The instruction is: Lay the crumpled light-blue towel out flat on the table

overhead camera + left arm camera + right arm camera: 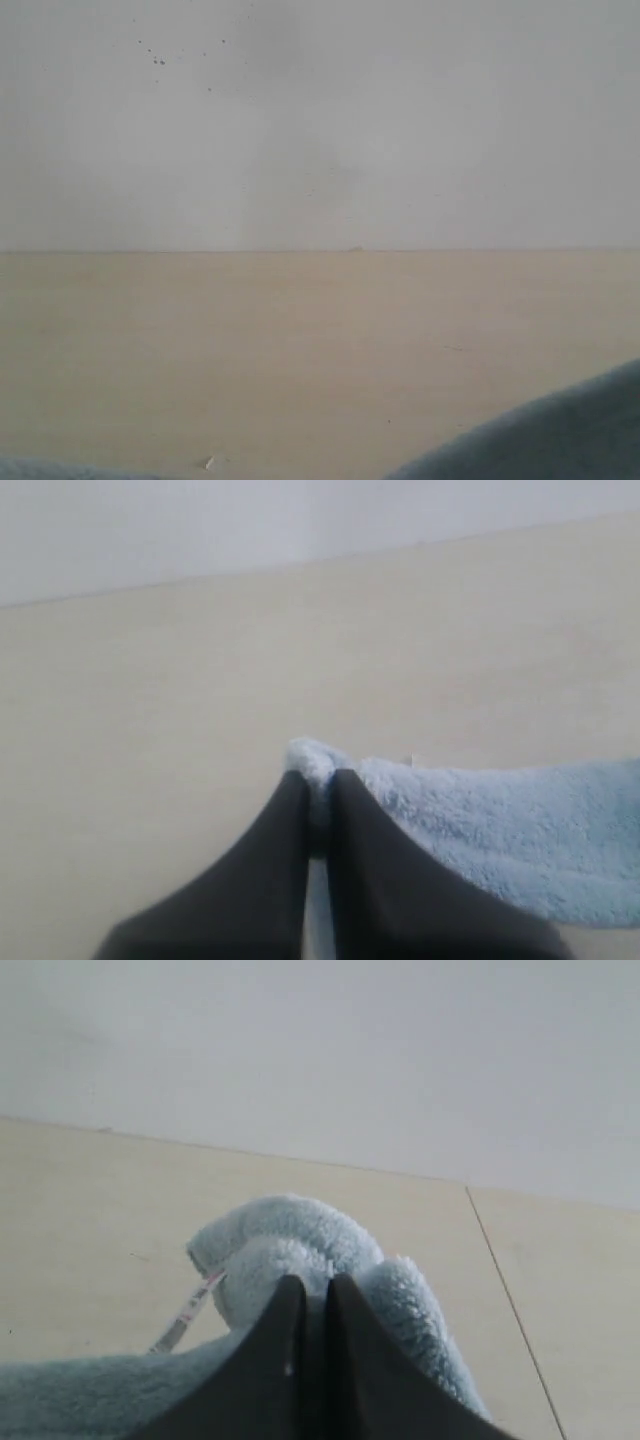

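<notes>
The light-blue towel point(560, 430) shows only as a blurred fold at the bottom right of the exterior view, with a thin strip at the bottom left. In the left wrist view my left gripper point(318, 776) is shut on a corner of the towel point(500, 815), which stretches away to the right, held up above the table point(150, 730). My right gripper point(308, 1282) is shut on a bunched, rolled part of the towel point(300, 1240); its white label point(185, 1315) hangs beside the fingers. Neither gripper shows in the exterior view.
The beige table point(300, 340) runs back to a white wall point(320, 120). A small white fleck point(209, 462) lies near the front edge. A thin dark seam point(510, 1310) crosses the tabletop in the right wrist view.
</notes>
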{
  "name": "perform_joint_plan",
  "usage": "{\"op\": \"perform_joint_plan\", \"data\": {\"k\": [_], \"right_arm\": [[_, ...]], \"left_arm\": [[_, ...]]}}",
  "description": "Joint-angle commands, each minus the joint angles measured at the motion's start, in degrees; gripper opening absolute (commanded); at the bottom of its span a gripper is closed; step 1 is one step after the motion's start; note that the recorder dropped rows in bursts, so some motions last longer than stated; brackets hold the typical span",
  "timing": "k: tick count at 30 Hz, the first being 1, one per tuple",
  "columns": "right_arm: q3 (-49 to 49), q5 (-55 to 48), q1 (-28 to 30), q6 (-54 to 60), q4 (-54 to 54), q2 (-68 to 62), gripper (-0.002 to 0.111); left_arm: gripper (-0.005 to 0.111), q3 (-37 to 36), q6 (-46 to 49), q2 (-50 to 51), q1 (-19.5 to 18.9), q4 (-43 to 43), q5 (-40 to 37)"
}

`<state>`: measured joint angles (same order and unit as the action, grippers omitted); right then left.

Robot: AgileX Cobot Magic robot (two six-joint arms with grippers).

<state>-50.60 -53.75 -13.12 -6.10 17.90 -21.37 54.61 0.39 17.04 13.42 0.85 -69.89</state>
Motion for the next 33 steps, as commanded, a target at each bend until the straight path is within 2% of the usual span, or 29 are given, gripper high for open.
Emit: {"op": "perform_joint_plan", "data": {"k": [1, 8, 15, 20, 27, 33], "right_arm": [[-1.0, -2.3, -0.2, 0.7, 0.8, 5.5, 0.003], [-1.0, -6.9, -0.2, -0.4, -0.3, 10.9, 0.003], [-0.6, -11.4, -4.3, -0.4, -5.6, 10.5, 0.003], [5.3, -15.0, -7.2, 1.6, -5.5, 7.3, 0.003], [14.0, -5.8, -8.8, 1.9, -6.5, -0.8, 0.003], [14.4, -3.8, -8.8, 6.8, -10.0, -12.7, 0.003]], "left_arm": [[0.004, 5.5, -1.6, -1.8, -0.2, -0.9, -0.1], [0.004, 10.0, -1.9, -3.5, -0.2, 1.9, -0.1], [0.004, 9.9, -2.0, -3.5, -0.2, 4.5, -0.1], [0.004, 9.9, -2.0, -3.5, -0.2, 4.6, -0.1], [0.004, 9.9, -2.0, -3.5, -0.2, 4.7, -0.1], [0.004, 9.9, -2.0, -3.5, -0.2, 4.7, -0.1]]}}
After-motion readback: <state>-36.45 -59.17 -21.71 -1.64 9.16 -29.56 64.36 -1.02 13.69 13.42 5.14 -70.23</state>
